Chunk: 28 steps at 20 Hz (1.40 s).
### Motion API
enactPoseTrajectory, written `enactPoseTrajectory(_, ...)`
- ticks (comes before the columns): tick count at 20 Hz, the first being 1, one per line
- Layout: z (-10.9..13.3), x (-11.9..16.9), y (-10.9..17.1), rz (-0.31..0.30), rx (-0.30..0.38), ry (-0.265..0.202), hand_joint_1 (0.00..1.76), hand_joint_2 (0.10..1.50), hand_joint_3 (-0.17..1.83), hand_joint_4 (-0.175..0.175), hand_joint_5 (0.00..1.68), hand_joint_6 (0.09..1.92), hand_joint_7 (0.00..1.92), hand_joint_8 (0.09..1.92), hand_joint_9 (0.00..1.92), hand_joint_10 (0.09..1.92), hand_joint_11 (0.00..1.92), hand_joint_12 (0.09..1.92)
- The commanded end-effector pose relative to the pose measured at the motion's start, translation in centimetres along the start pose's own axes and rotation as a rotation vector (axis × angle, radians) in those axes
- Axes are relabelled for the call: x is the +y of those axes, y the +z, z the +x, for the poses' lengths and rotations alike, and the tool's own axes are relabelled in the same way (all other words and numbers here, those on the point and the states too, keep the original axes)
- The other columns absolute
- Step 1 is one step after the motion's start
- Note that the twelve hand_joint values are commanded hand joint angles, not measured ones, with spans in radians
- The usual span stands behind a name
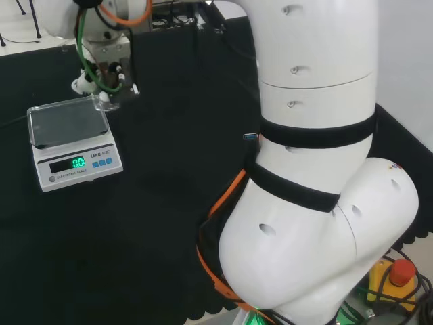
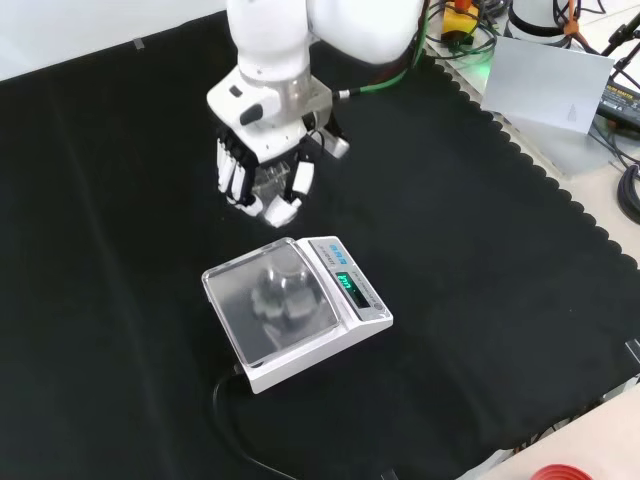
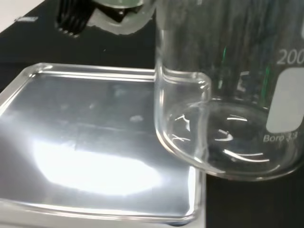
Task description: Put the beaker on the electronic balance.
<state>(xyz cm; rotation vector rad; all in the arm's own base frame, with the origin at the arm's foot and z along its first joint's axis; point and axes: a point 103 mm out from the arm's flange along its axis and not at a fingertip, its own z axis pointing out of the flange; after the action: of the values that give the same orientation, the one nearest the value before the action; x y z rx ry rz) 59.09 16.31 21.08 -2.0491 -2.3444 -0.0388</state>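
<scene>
My hand (image 2: 262, 170) has fingers curled round the beaker (image 2: 270, 182), held just beside the balance (image 2: 295, 312) pan edge.

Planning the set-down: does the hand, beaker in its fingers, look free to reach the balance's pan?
Probably yes. The hand holds the beaker just beyond the electronic balance, and its pan lies bare with nothing between them. In the wrist view the beaker's base already overlaps the pan's corner.

Your bench cloth (image 2: 500, 300) looks matt black and finely woven. The balance (image 2: 296, 310) in front of you has a smooth white plastic body and a glossy, mirror-like metal pan (image 3: 95, 152). The beaker (image 3: 232, 95) is clear, shiny glass with white printed marks.
</scene>
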Motion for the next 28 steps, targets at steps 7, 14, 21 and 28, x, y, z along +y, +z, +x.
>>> enactPoseTrajectory(7, 4.8, 4.1, 0.4, -0.016, 0.082, -0.063, 1.26, 0.70, 0.68, 0.046, 1.17, 0.84, 1.09, 1.03, 1.26, 0.67, 1.36, 0.75)
enactPoseTrajectory(14, 8.0, 5.1, 4.0, 0.047, -0.247, 0.039, 1.26, 0.70, 0.69, 0.054, 1.17, 0.84, 1.10, 1.02, 1.26, 0.67, 1.37, 0.75)
enactPoseTrajectory(21, 9.4, 5.6, 5.3, 0.034, 0.022, -0.068, 1.19, 0.67, 0.69, -0.136, 1.21, 0.80, 1.01, 1.16, 1.26, 0.67, 1.37, 0.74)
enactPoseTrajectory(28, 9.0, 6.0, 6.3, 0.071, 0.028, -0.089, 1.19, 0.67, 0.69, -0.140, 1.21, 0.80, 1.00, 1.17, 1.26, 0.67, 1.37, 0.74)
